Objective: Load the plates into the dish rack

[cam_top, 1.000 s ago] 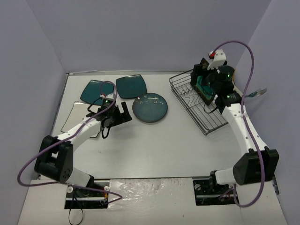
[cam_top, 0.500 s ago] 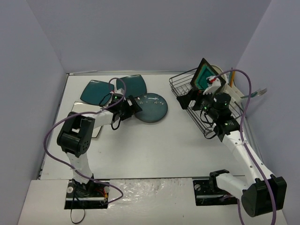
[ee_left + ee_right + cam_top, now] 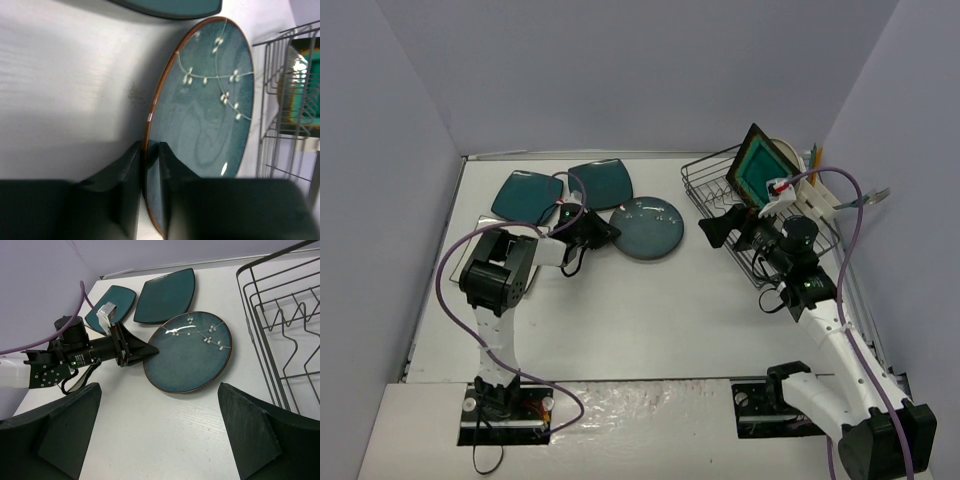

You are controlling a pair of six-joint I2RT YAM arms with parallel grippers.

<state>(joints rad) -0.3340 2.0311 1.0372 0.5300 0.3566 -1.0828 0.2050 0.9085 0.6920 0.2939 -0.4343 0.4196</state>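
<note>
White tabletop (image 3: pixel 650 320) boxed in by pale purple walls, both arm bases bolted at the near edge.

Going out from there: the left arm folds back on itself and reaches toward the middle. The left gripper (image 3: pixel 605 232) is clamped shut on the near-left rim of the blue-grey round plate (image 3: pixel 650 228). The left wrist view is pretty clear on that, one finger (image 3: pixel 127 185) on each side of the brown edge. The plate has a little white blossom pattern and sits on the table around the centre. Can't tell if that edge is lifted at all. A corner of the white square plate (image 3: pixel 486 224) peeks out from under the left arm, the rest is hidden.

The right gripper (image 3: pixel 712 230) hangs just right of the round plate, between it and the dish rack (image 3: pixel 695 190), jaws spread wide and not touching anything.

Further back, two dark teal square plates (image 3: pixel 527 195) (image 3: pixel 599 182) lie flat side by side behind the round one. On the far right, the brown-rimmed teal plate (image 3: pixel 757 172) stands on edge in the back end of the rack with the cream plate (image 3: pixel 782 150) right behind it. The white utensil holder (image 3: pixel 820 195) sits on the rack's right side.
</note>
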